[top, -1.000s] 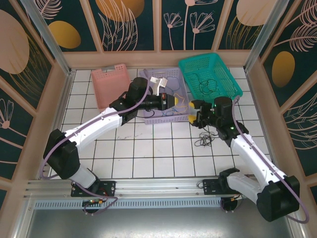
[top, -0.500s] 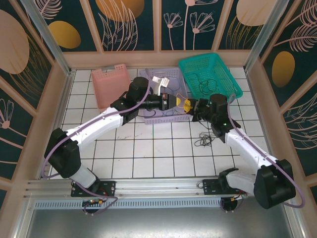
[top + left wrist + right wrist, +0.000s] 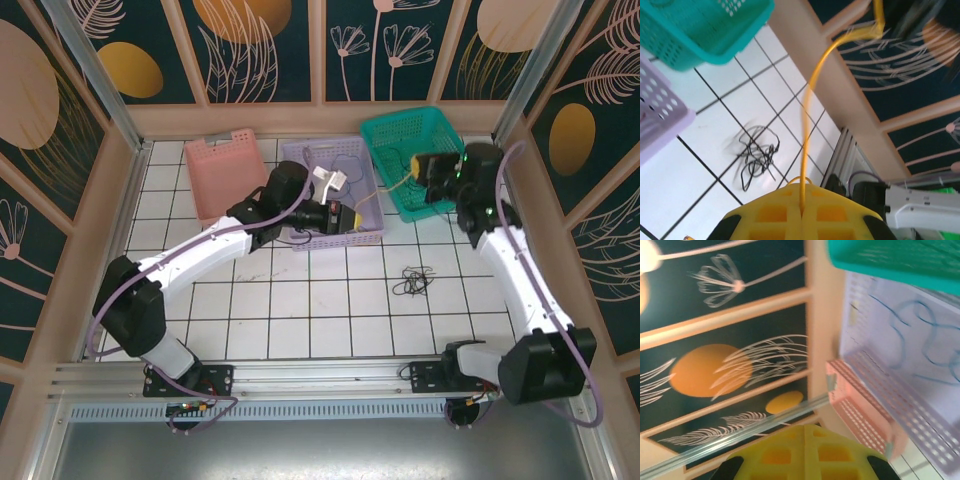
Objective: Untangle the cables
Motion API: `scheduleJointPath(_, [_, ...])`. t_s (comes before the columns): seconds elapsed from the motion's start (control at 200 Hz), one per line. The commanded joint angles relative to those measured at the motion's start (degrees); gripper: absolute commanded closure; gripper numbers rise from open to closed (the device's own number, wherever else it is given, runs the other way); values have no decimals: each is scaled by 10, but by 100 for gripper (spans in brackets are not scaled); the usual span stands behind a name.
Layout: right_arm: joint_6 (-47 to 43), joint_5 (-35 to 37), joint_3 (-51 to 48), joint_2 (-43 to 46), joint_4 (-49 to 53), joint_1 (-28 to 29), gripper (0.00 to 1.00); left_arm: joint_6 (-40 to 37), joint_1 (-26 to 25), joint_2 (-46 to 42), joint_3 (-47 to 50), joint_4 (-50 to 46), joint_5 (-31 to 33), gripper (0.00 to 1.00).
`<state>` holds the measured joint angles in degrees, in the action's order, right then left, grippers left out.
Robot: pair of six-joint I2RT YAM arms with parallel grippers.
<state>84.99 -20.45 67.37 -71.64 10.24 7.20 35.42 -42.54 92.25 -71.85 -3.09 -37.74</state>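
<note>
left pincer [image 3: 801,200] clenched on yellow cable [image 3: 809,115], right pincer [image 3: 420,168] clenched on it farther along; black cables [image 3: 412,282] loose on bench [image 3: 300,320]

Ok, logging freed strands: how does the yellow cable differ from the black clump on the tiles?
The yellow cable is one strand, up in the air and pinched in the left hand; the black clump is a tangle of loops lying loose on the tiles. Both are thin wires.

Top camera looks down; both close wrist cameras catch teal basket [image 3: 386,165].
</note>
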Motion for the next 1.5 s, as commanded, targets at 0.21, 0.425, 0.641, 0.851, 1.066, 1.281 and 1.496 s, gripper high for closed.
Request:
scheduleJointPath(0.21, [-162,2,218,-141,46,-22,100,-65,-60,52,-22,-78,3,100])
scheduleJointPath(0.425, [-202,-49,299,-207,83,-14,100,-58,-70,56,-42,-80,-5,100])
scheduleJointPath(0.641, [-327,-104,396,-250,197,-37,66,82,-54,42,-40,34,-25,100])
scheduleJointPath(0.851, [-385,-95,419,-219,262,-117,49,225,-4,30,-36,153,-55,100])
scheduleJointPath(1.066, [-475,-43,373,-145,275,-97,51,339,61,25,-75,153,-36,100])
scheduleJointPath(1.281, [-501,-56,54,24,73,41,51,457,112,27,-87,129,5,100])
scheduleJointPath(1.496, [-549,-16,-72,71,-15,150,43,475,130,22,-98,70,27,100])
